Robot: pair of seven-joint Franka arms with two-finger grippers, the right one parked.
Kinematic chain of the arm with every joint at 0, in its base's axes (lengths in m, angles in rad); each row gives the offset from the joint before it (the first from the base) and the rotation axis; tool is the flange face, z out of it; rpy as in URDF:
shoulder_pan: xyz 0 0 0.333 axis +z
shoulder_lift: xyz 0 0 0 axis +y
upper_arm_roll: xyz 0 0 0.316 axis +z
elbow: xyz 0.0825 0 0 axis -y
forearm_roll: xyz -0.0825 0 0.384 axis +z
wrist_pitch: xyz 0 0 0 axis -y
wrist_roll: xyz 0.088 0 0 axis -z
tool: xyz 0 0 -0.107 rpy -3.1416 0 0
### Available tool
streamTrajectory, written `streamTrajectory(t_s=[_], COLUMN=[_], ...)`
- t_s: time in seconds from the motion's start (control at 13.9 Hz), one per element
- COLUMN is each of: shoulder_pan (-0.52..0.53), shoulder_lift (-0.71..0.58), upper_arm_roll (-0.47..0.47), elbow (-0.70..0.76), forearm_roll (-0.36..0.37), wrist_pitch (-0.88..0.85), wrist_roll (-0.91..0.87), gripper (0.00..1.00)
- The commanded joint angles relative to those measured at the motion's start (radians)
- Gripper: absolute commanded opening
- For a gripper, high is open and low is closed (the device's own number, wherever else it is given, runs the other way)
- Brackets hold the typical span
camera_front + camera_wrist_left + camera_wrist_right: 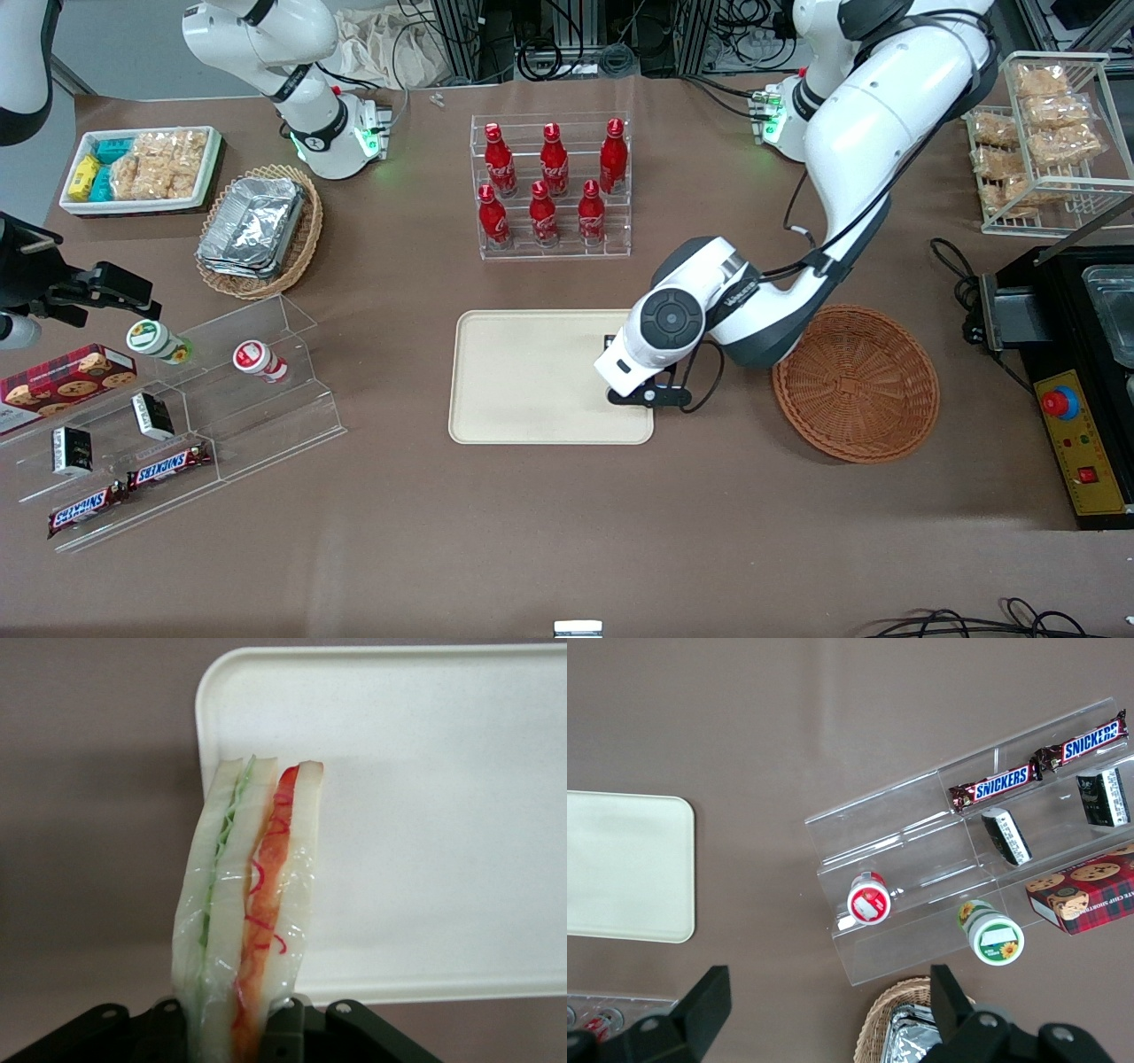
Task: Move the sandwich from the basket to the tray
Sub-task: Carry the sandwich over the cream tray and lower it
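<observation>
Jaws of the gripper point(239, 1028) clamp the sandwich point(248, 904) above the tray point(425, 815).

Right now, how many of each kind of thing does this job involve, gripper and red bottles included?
Sandwich: 1, clamped in the gripper above the tray's edge
Tray: 1
Basket: 1
Red bottles: 6
Total: 10, gripper included

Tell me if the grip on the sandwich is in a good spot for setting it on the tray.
Probably yes. The gripper pinches the sandwich across its flat bread faces at one end, layers edge-on, free end hanging over the tray. Squeezing the faces suits a thin wedge.
</observation>
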Motion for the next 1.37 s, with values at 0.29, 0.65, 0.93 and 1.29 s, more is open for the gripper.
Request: streamTrajectory(t_s=[0.29, 0.65, 0.93, 1.29], shoulder_pan=[-0.072, -0.072, -0.071, -0.046], shoulder_lift=[0.058, 0.070, 0.067, 0.003], upper_arm_roll=[0.069, 0.069, 0.069, 0.067], elbow=[0.027, 0.035, 0.035, 0.044], forearm_roll=[0.016, 0.018, 0.016, 0.004], wrist_pitch=[0.086, 0.096, 0.097, 0.079], wrist_roll=[-0.036, -0.036, -0.039, -0.055], gripper=[0.00, 0.09, 0.63, 0.99])
